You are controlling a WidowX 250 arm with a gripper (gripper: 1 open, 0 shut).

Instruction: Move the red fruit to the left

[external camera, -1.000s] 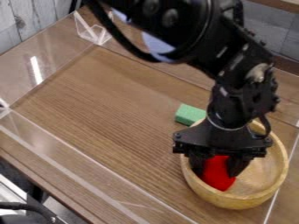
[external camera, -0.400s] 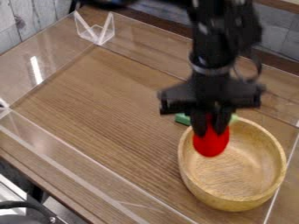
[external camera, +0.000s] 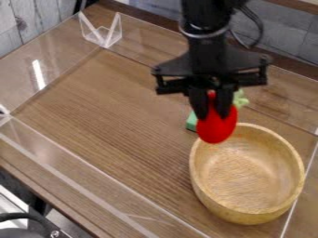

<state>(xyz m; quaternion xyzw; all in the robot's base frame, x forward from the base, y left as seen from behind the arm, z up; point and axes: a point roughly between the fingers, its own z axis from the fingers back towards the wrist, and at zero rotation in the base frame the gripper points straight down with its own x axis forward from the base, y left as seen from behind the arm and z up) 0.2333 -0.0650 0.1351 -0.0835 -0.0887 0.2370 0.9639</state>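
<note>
The red fruit (external camera: 218, 126) hangs in the air over the left rim of the wooden bowl (external camera: 248, 175), lifted clear of it. My gripper (external camera: 215, 104) is shut on the fruit's top, fingers pointing down from the black arm. The bowl's inside shows nothing in it.
A flat mint-green block (external camera: 198, 121) lies on the wooden table just behind the fruit, partly hidden by it. Clear plastic walls (external camera: 50, 65) border the table at left and front. A small clear stand (external camera: 99, 31) sits at the back left.
The gripper closed on the red fruit inside the bowl, lifted it out, and carried it up and to the left, past the bowl's rim.
</note>
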